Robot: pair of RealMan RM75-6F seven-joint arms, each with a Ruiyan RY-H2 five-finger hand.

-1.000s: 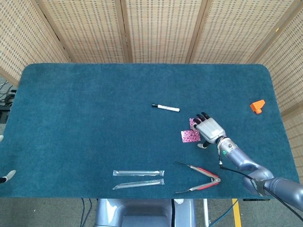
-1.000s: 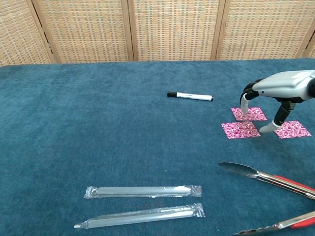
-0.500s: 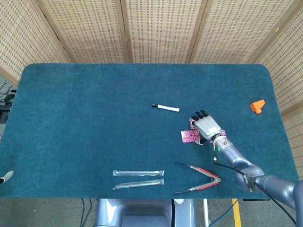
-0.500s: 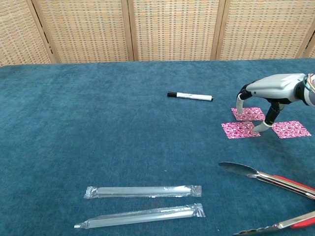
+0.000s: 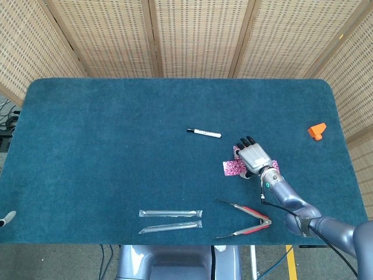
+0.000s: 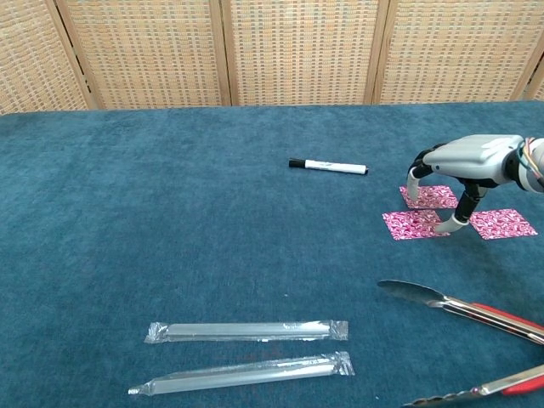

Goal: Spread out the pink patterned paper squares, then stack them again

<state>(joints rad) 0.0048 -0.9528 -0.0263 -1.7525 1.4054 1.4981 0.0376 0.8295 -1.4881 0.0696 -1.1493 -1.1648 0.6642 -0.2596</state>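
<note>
Straw wrappers: nearest our chest camera we see two clear plastic-wrapped straws lying side by side, lengthwise across the blue cloth table, close together but not touching.
Tongs: at our near right lie red-handled metal tongs, arms splayed apart, their spoon end pointing left.
Paper squares: beyond the tongs we count three pink patterned paper squares spread flat on the cloth: a front left square, a front right square and a rear square. None overlaps another in the chest view.
Right hand: our right hand arches palm down over the squares, fingers spread and curved downward. The thumb tip touches the right edge of the front left square; a fingertip comes down on the rear square. It grasps nothing that we can see.
Head view: there the same hand covers most of the squares, with the front left one showing at its left.
Marker: farther back, left of the hand, a white marker with a black cap lies well apart from the papers.
Orange block: far right in the head view sits a small orange object.
Left hand: only a small pale bit shows at the lower left edge of the head view; we cannot tell its state.
</note>
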